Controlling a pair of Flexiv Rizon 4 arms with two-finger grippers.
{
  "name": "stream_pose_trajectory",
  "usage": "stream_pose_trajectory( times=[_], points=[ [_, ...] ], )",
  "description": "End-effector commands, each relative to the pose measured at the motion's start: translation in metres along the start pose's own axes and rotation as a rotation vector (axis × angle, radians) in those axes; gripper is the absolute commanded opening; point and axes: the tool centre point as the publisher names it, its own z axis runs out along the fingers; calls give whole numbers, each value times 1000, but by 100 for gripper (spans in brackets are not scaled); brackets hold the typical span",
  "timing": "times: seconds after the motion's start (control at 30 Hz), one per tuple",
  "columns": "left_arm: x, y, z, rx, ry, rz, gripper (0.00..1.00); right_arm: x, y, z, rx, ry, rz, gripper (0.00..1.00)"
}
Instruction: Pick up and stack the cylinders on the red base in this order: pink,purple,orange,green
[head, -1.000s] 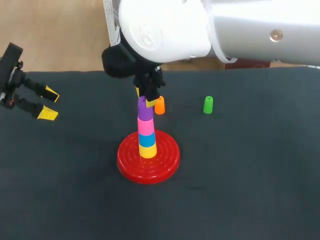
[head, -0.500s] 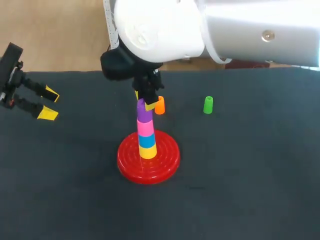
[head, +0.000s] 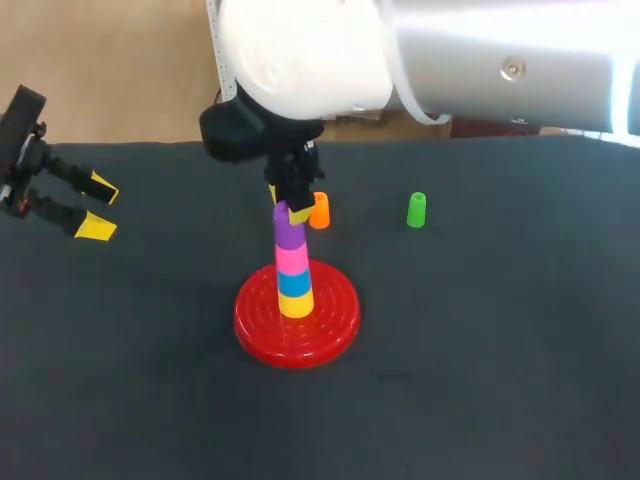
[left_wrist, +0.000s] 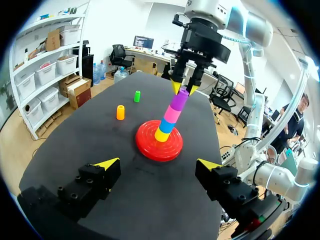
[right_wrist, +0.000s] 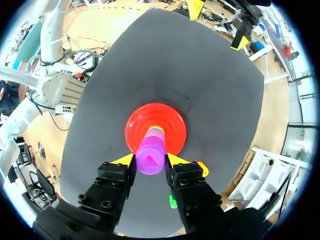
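A red base (head: 335, 318) stands mid-table with a post of a yellow, a blue (head: 294, 282) and a pink cylinder (head: 292, 257). The purple cylinder (head: 290, 232) sits on top of the pink one. My right gripper (head: 287, 203) comes straight down over the stack and is shut on the purple cylinder (right_wrist: 150, 156), one yellow tip on each side. The orange cylinder (head: 319, 211) stands just behind the stack, the green cylinder (head: 417, 209) further right. At the table's far left my left gripper (head: 98, 207) hangs open, holding nothing, well away from the stack (left_wrist: 170, 112).
The dark table (head: 480, 330) carries only the base and the two loose cylinders. My right arm's big white housing (head: 400, 60) hangs over the back middle. Bare surface lies in front of the base and to both sides.
My right arm's housing has drifted slightly left, and its gripper has sunk a touch around the purple cylinder. The left arm and loose cylinders have not moved.
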Motion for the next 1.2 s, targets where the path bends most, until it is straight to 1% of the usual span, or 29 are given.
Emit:
stream_pose_trajectory(
  times=[0.03,0.13,0.27,0.3,0.33,0.4,0.43,0.47,0.53,0.57,0.6,0.63,0.67,0.73,0.8,0.97,1.1,1.2],
  points=[
    [0,2,0,4,2,0,100,2,3,-8,9,-54,13,100],
    [0,2,0,4,2,0,100,2,1,-21,16,-93,51,100],
    [0,2,0,4,2,0,100,8,-3,-38,13,-171,99,100],
    [0,2,0,4,2,0,100,11,-4,-45,22,-207,128,100],
    [0,2,0,4,2,0,100,15,-7,-48,37,-223,153,100],
    [0,2,0,4,2,0,100,26,-17,-46,54,-232,220,100],
    [0,2,0,4,2,0,100,38,-27,-39,67,-218,280,100],
    [0,2,0,4,2,0,100,44,-32,-35,80,-209,305,100],
    [0,2,0,4,2,0,100,67,-53,-18,105,-198,424,100],
    [0,2,0,4,2,0,100,76,-61,-11,126,-178,462,100],
    [0,2,0,4,2,0,100,84,-69,-5,133,-194,509,100],
    [0,2,0,4,2,0,100,91,-76,1,138,-199,544,100],
    [0,2,0,4,2,0,100,98,-83,10,154,-164,551,100],
    [0,2,0,4,2,0,100,107,-93,25,139,-165,580,100],
    [0,2,0,4,2,0,100,112,-100,40,124,-121,588,100],
    [0,2,0,4,2,0,100,111,-110,72,80,-45,570,100],
    [0,2,0,4,2,0,100,114,-116,90,48,-27,591,100],
    [0,2,0,4,2,0,100,118,-119,100,41,-18,608,100]
  ],
)
